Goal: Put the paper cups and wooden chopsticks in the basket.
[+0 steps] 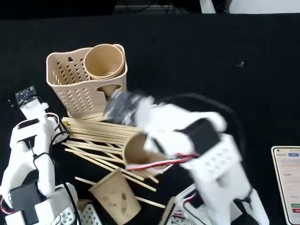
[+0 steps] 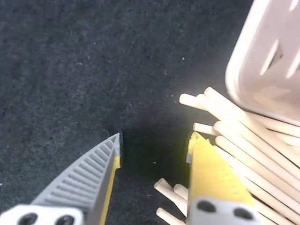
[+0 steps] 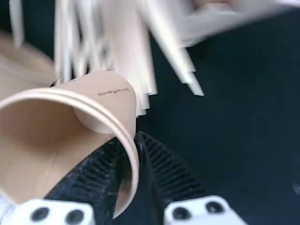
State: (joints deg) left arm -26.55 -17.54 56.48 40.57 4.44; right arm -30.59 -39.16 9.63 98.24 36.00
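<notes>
A beige slotted basket (image 1: pixel 75 89) stands at the back left with paper cups (image 1: pixel 104 61) nested in it. Wooden chopsticks (image 1: pixel 93 140) lie in a pile in front of it. My right gripper (image 3: pixel 137 143) is shut on the rim of a paper cup (image 3: pixel 56 136), which is held tilted in the air over the chopsticks (image 3: pixel 117 47); the same cup (image 1: pixel 137 150) is in the high view. Another paper cup (image 1: pixel 115 194) lies near the front edge. My left gripper (image 2: pixel 154 140) is open above the black cloth, beside the chopstick ends (image 2: pixel 234 136) and the basket's corner (image 2: pixel 267 65).
A black cloth covers the table (image 1: pixel 211 61). A phone (image 1: pixel 287 178) lies at the right edge. The left arm (image 1: pixel 28 140) stands at the left of the chopstick pile. The far right of the cloth is bare but for the phone.
</notes>
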